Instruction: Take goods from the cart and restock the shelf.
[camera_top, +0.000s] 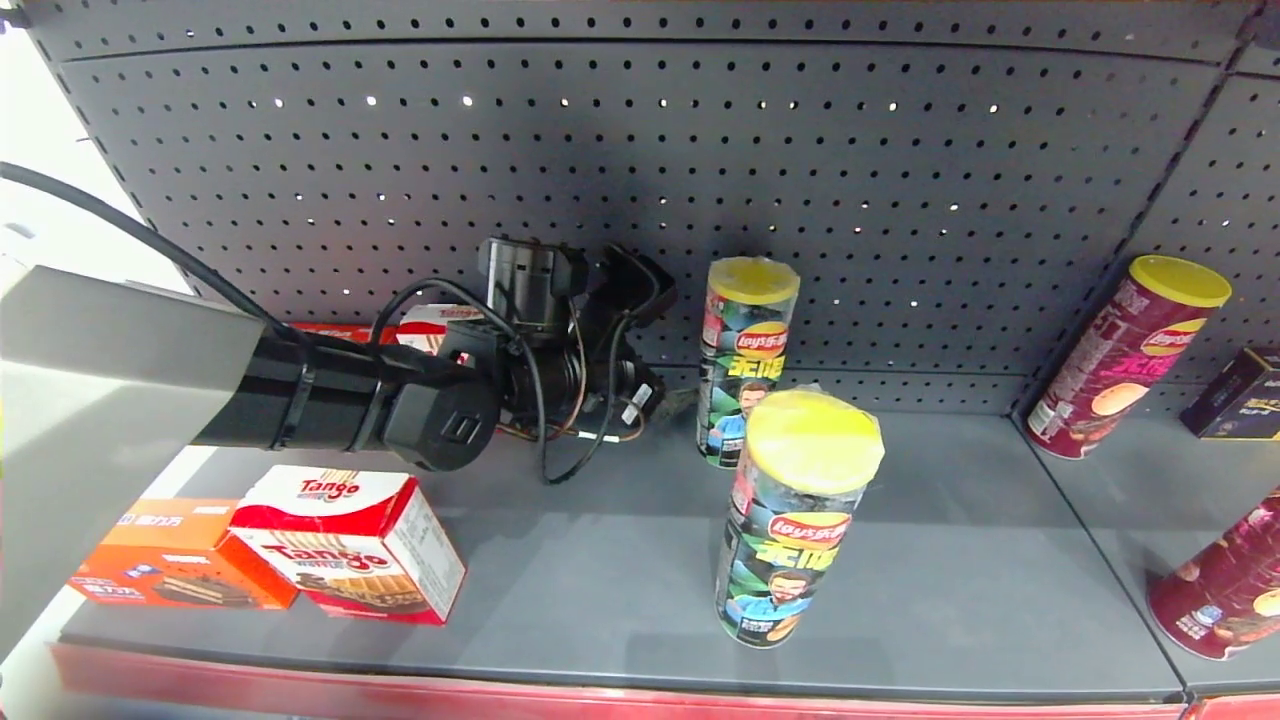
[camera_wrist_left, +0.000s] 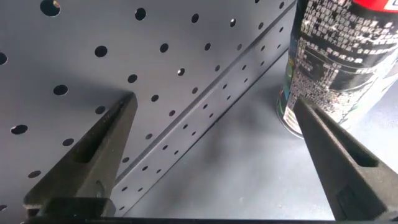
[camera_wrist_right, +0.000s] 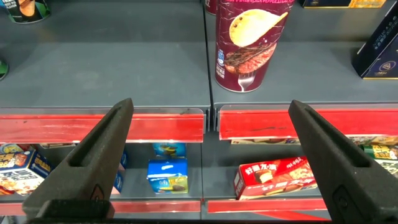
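We see our left gripper (camera_wrist_left: 211, 146) spread wide with nothing between its fingers, low at the back of the shelf (camera_top: 950, 560). It faces the pegboard wall (camera_wrist_left: 93, 74). One finger (camera_wrist_left: 336, 155) sits just beside the base of the rear green chip can (camera_wrist_left: 339, 56); we cannot tell whether they touch. A second green chip can (camera_top: 795, 520) stands upright nearer the shelf's front edge. Our right gripper (camera_wrist_right: 208, 155) is also wide open and holds nothing. It hangs in front of the red price strip (camera_wrist_right: 161, 127), below a maroon chip can (camera_wrist_right: 249, 43) standing on the shelf. A wafer box (camera_top: 355, 545) and an orange box (camera_top: 170, 555) lie side by side at the left front.
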